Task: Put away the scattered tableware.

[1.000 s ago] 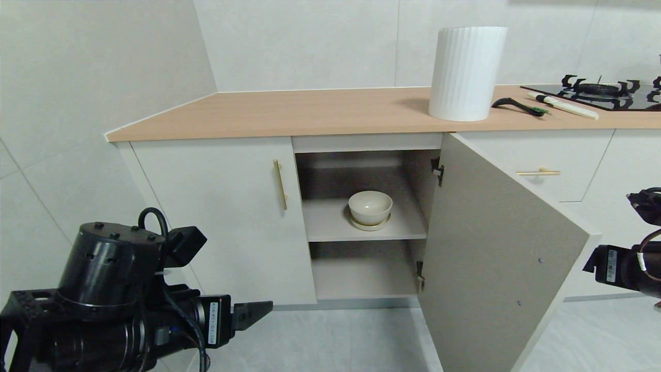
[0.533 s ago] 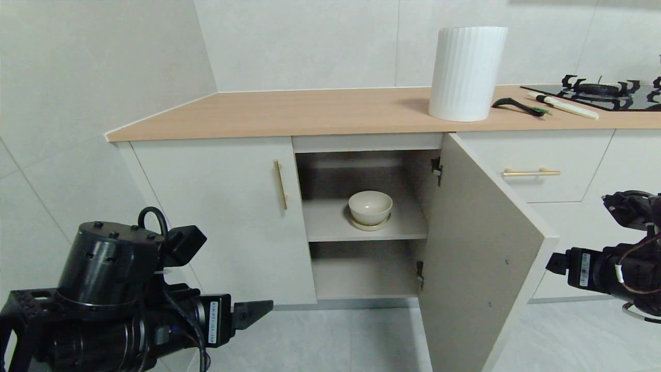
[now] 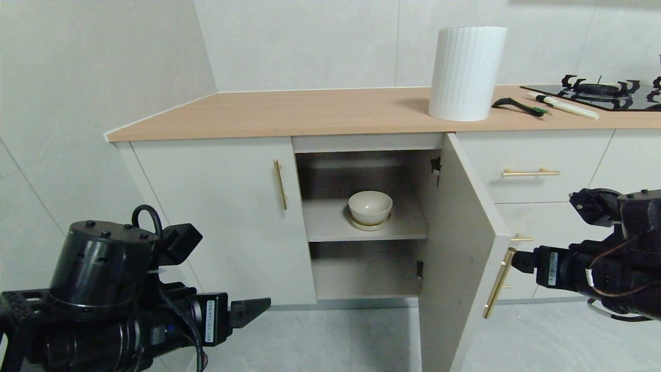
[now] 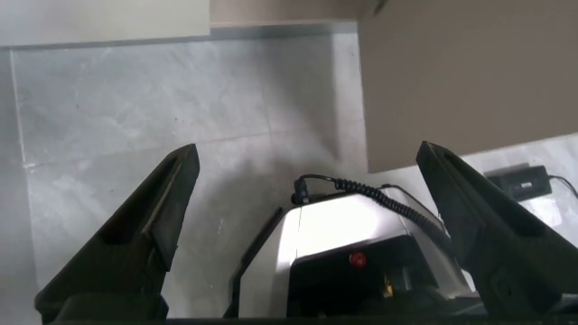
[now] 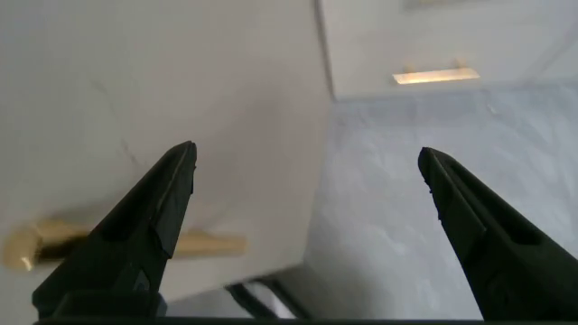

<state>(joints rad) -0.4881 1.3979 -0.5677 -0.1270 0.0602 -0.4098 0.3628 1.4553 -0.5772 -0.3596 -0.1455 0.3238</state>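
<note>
Cream smooth bowl (image 3: 370,205) sits upright on saucer (image 3: 370,226); left tool (image 4: 307,153), right tool (image 5: 307,153) splayed.

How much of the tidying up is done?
Done: the bowl sits on a plate on the cupboard shelf. In hand: the open right gripper is at the outside of the cupboard door, by its gold handle. Left: the door is not yet shut.

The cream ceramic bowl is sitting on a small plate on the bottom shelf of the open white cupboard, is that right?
Not quite. The cream ceramic bowl sits on the small plate on the upper shelf of the open white cupboard, not the bottom one. The head view shows it.
</note>
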